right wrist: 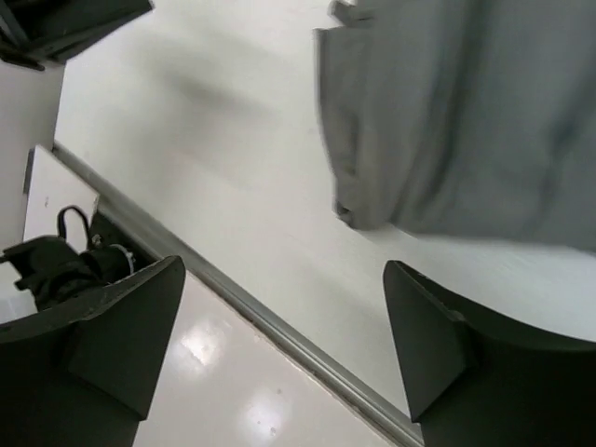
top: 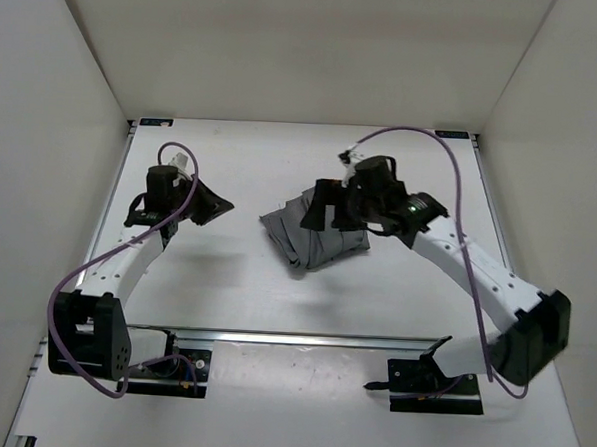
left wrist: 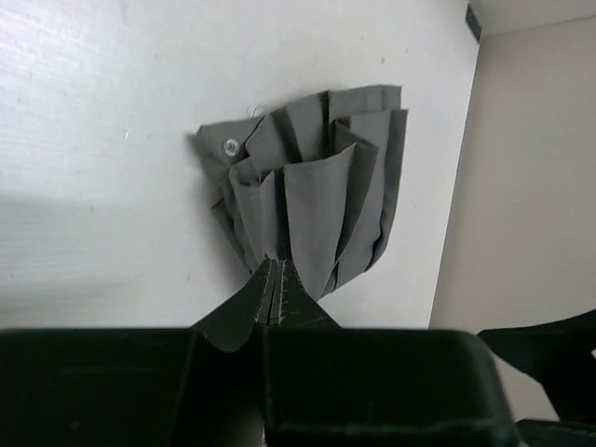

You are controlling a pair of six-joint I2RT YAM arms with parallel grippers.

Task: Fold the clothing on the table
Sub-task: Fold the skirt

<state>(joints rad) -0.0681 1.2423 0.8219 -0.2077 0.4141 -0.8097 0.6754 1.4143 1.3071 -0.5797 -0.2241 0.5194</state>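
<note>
As seen from above, the clothing (top: 313, 236) is found bunched into a crumpled grey heap on the table (top: 235, 290), right of centre, about midway between the near rail (top: 293, 337) and the far wall (top: 307, 54). The right gripper (top: 329, 215) is poised over the heap's far edge with its jaws spread wide, and nothing is clasped between them. The left gripper (top: 222, 208) is set to the left of the garment, apart from it, its jaws pressed together on nothing

From the left wrist, the two fingers (left wrist: 270, 289) are seen closed against each other, tip to tip, with no cloth caught between them. The garment is shown just beyond the tips, gathered in pleat-like folds, with a small pale button (left wrist: 230, 146) near its left corner. The white surface is seen around it, and a side wall (left wrist: 521, 186) to the right

From the right wrist, that arm's fingers (right wrist: 126, 331) are seen far apart at the lower corners, empty. The grey fabric is shown in the upper right, lying on the white surface and untouched by the fingertips, though the picture is blurred. The silver rail is seen running diagonally below it
</note>
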